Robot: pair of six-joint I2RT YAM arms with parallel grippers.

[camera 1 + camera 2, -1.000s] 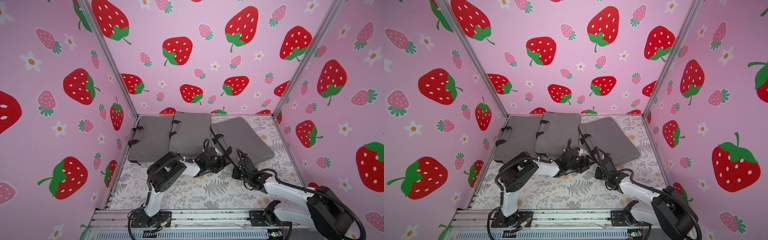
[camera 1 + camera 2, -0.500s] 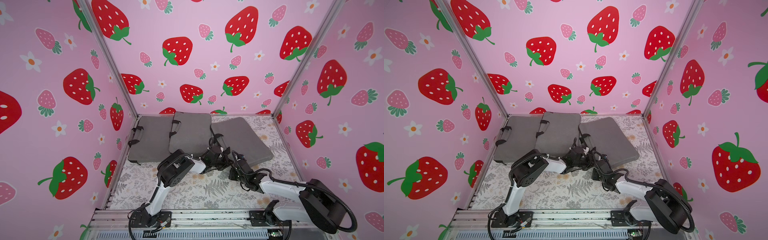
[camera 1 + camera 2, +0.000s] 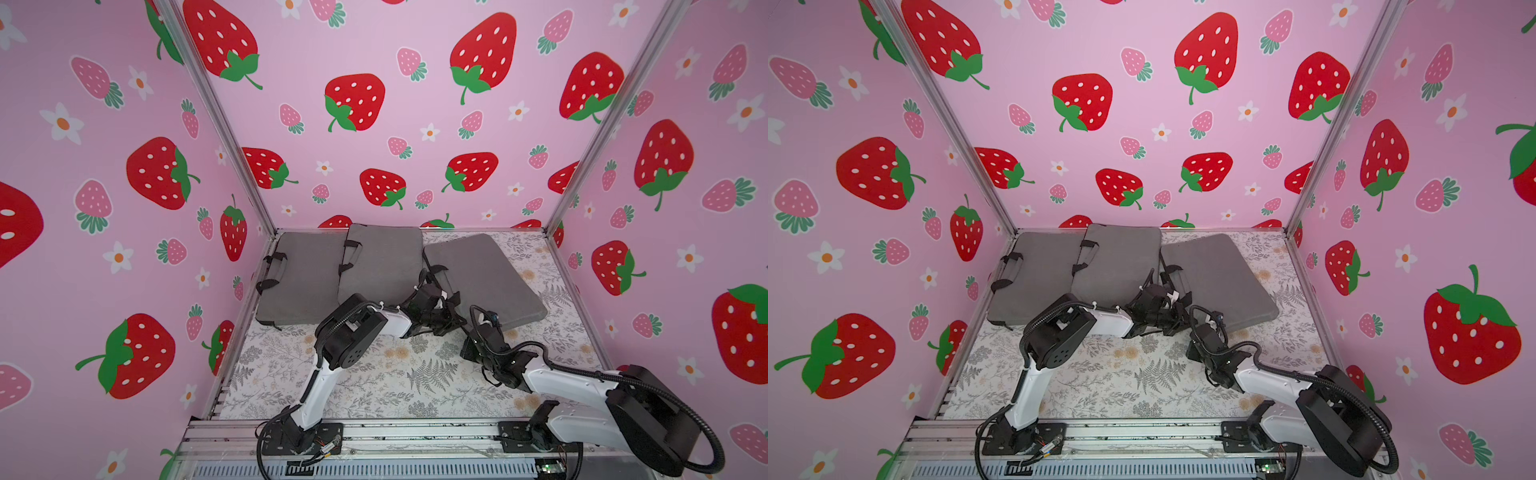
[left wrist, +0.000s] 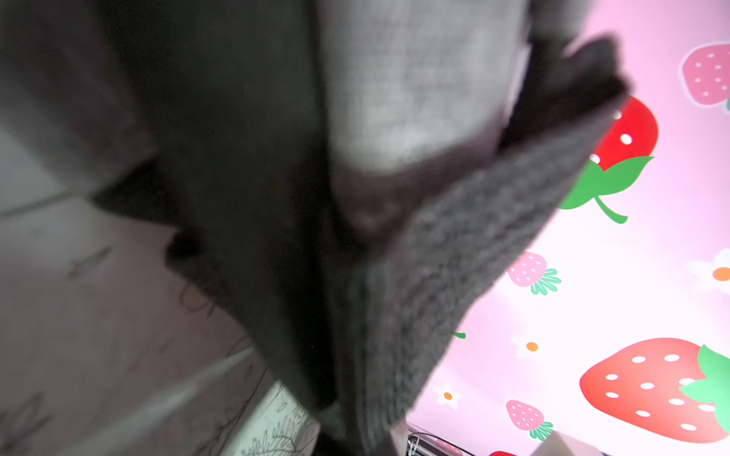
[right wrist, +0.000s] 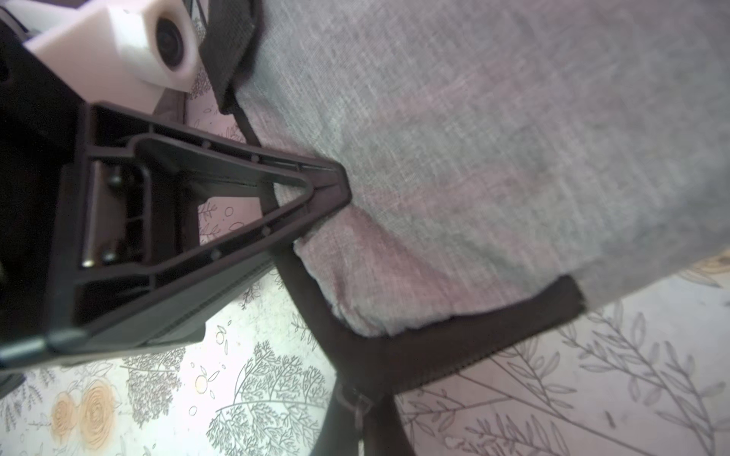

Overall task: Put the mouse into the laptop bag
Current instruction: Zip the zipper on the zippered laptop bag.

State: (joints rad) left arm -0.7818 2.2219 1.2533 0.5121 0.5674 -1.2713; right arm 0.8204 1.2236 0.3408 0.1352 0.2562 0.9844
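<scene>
- Left gripper [image 5: 340,190]: you have its jaws pressed together on the front lip of the grey fabric laptop bag [image 5: 493,138]. This is the bag nearest the right wall, one of three lying on the floral-print table cover [image 3: 374,374]. The pinch sits at the very hem, near the black webbing handle strap [image 5: 454,347].
- Left wrist view: blurred, but a fold of fuzzy grey lining [image 4: 454,276] shows, so the mouth looks slightly parted. How wide, I cannot tell.
- Right gripper [image 3: 482,322]: on the same bag edge near the corner, closed. The right wrist view shows the bag's grey fabric pinched between its jaws.
- Mouse: not visible in any view. Whether an arm hides it cannot be told.
- Step in hand, as judged: opening the bag mouth for loading.
- Raise the lip straight up and slowly. The bite is shallow and the fabric may slip free.
- Keep the lift modest, or the whole bag may rise instead of the flap alone.
- Free your right gripper, then bring it in low along the table and into the gap, clear of the strap.
- Hold the left pinch until the right is back out.
</scene>
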